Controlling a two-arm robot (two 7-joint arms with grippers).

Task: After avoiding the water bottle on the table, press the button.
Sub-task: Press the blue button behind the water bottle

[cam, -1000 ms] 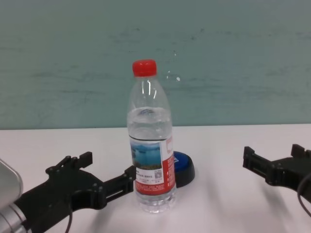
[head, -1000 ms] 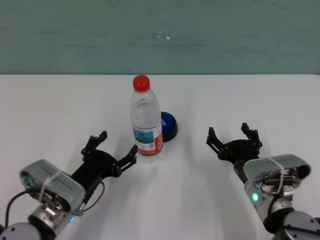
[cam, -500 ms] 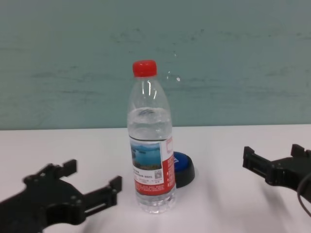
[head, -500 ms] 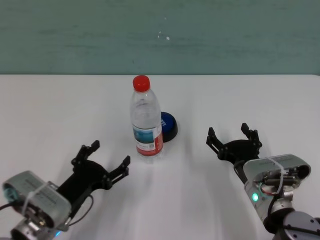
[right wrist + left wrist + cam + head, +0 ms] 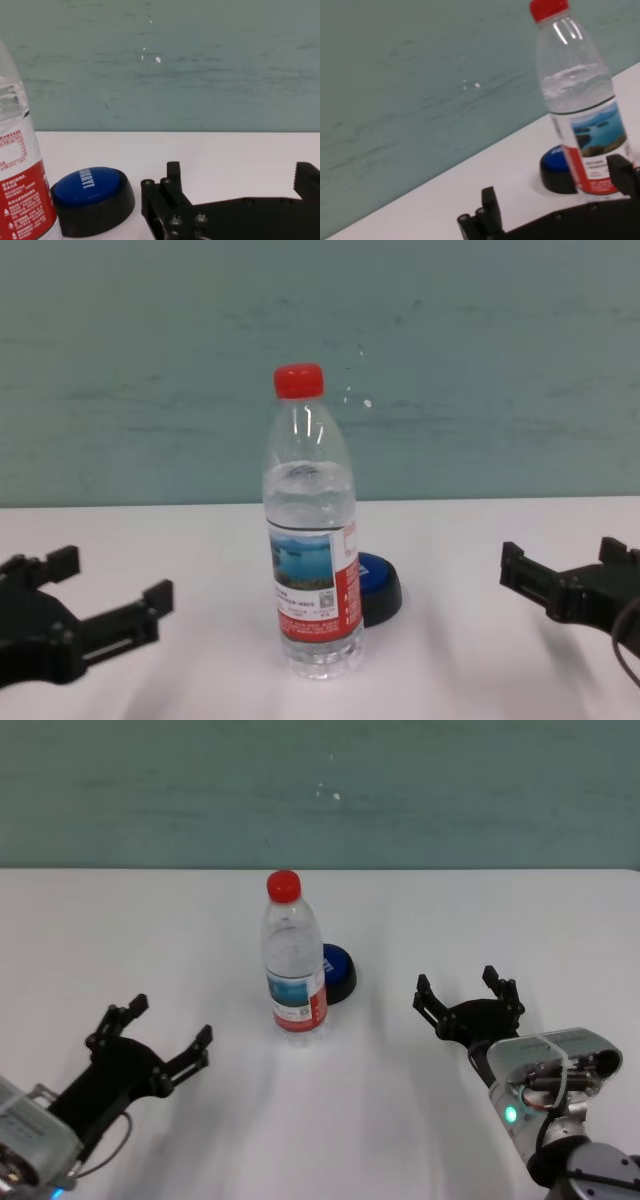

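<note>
The water bottle [image 5: 295,970] stands upright near the middle of the table [image 5: 120,920], with its red cap on. Just behind it to the right sits the button [image 5: 338,972], blue-topped on a black base, partly hidden by the bottle in the chest view [image 5: 380,585]. My left gripper [image 5: 170,1022] is open and empty, low over the table to the left of the bottle and well apart from it. On the right, my right gripper [image 5: 456,982] is open too, level with the button [image 5: 92,192] and holding nothing.
A teal wall runs behind the table's far edge [image 5: 320,870]. White tabletop lies bare on both sides of the bottle [image 5: 310,540] and between the two grippers.
My left gripper has drawn back to the left and toward me, away from the bottle it was nearly touching. The bottle, button and right gripper have not moved.
</note>
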